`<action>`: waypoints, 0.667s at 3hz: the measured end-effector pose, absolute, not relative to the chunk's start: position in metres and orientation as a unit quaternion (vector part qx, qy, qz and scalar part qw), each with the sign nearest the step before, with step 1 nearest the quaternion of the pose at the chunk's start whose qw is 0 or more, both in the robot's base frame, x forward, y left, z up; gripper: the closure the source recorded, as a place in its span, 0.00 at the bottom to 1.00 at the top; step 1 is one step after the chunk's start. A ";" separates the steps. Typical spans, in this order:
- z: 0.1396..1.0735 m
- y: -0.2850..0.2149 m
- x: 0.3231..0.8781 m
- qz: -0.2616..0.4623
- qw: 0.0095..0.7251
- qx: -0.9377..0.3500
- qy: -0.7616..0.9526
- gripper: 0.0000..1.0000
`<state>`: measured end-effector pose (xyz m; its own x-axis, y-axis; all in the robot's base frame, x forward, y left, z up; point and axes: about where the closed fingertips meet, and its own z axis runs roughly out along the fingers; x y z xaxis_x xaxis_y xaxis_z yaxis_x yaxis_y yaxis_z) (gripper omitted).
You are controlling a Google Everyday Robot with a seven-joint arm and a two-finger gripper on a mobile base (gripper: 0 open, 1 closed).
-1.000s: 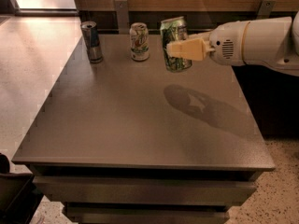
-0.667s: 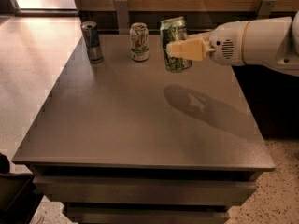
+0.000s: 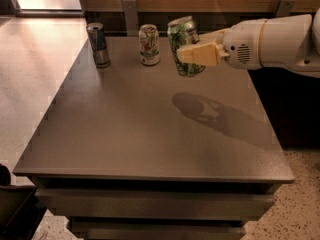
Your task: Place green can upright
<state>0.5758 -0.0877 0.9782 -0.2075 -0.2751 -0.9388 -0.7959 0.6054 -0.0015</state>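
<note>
Camera view: gripper (image 3: 189, 48) around one can (image 3: 183, 30)

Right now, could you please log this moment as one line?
gripper: above table rear, shut on green can | can tilt: slight | placed: no

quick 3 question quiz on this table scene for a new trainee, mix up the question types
1. True or false: the gripper holds the green can.
2. Which can stands nearest the green can? A: the white can. B: the blue can.
3. Fill in: the gripper reaches in from the picture's ___ side.

Key: 1 true; 2 A; 3 right.
</note>
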 end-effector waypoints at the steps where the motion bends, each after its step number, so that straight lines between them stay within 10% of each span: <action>1: 0.975 -0.091 0.574 0.237 0.520 -0.411 0.710 1.00; 2: 0.964 -0.099 0.575 0.236 0.533 -0.427 0.691 1.00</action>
<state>0.5749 -0.0985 0.9645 -0.0668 -0.3393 -0.9383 -0.8423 0.5233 -0.1292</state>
